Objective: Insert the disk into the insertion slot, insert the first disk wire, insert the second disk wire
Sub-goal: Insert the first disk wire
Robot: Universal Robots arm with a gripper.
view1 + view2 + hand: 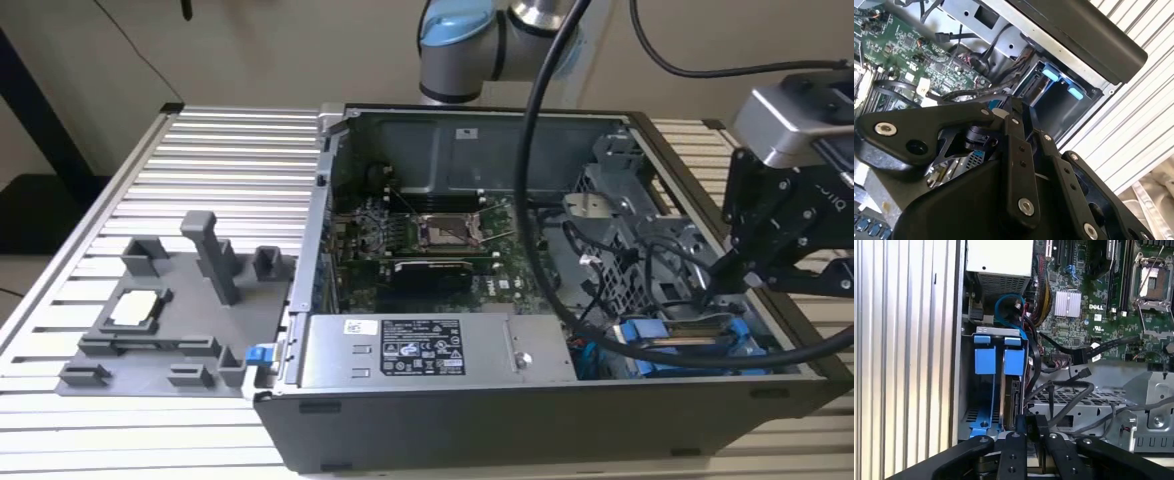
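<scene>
The disk point(1015, 400) stands on edge in its blue carrier point(999, 357) inside the insertion slot point(970, 390), the grey drive bay in the case's corner. In the exterior view that insertion slot point(687, 352) lies at the case's near right corner. My gripper point(1031, 421) is by the disk's edge with its fingers closed on something thin; the exterior view puts the gripper point(727, 285) over the bay. Two black wire connectors point(1084, 373) point(1077, 356) hang loose beside the bay, apart from the disk.
A grey power-supply box point(407, 350) sits along the case's front wall, with the green motherboard point(427, 245) behind it. A blue cable loop point(1009, 305) and black cable bundles crowd the bay. A grey fixture point(174, 300) stands on the slatted table point(200, 150) at the exterior view's left.
</scene>
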